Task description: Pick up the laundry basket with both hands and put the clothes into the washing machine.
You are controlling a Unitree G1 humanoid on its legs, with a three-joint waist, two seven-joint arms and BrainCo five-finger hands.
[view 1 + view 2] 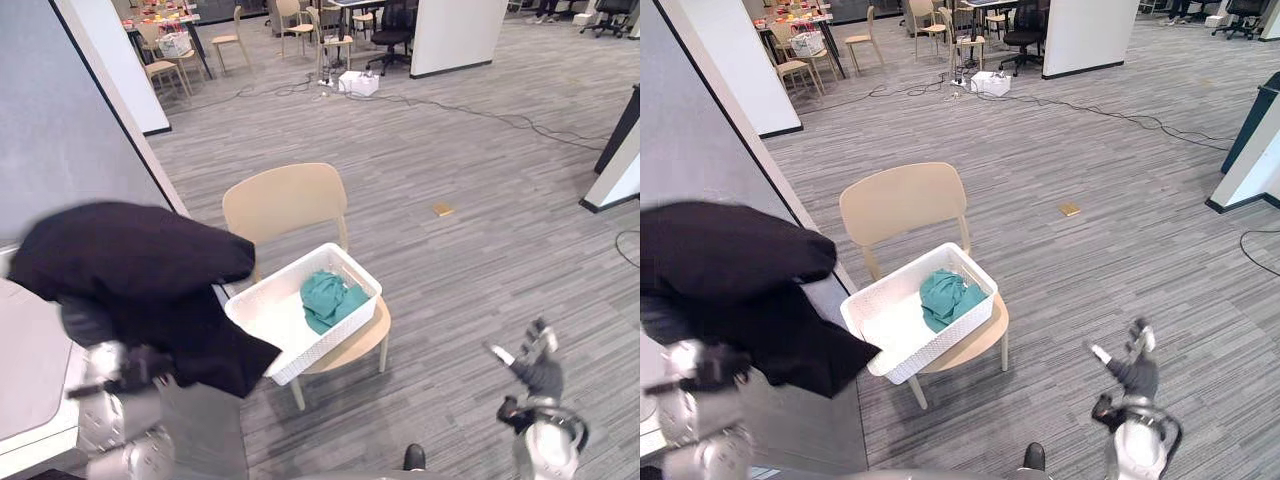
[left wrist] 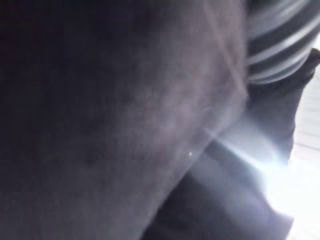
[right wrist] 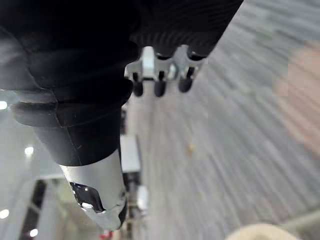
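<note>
**Black garment lifted beside the chair, basket on the seat**

The white laundry basket stands on the seat of the beige wooden chair, set slantwise across it, with neither hand on it. A crumpled teal garment lies inside, at the end of the basket toward the chair's right side; the rest of the basket's floor is bare.

To the left of the chair a large black garment is held up off the floor, bunched at the top and hanging down in a wide flap. Its lower edge overlaps the basket's left end as seen from the head; whether it touches the rim cannot be told. The left hand is buried under this cloth, with just its ribbed cover showing, and its fingers are closed on the fabric.

The right hand hangs over the grey plank floor well to the right of the chair, fingers spread apart and holding nothing.

A small yellow object lies on the floor beyond the chair, to its right.
</note>
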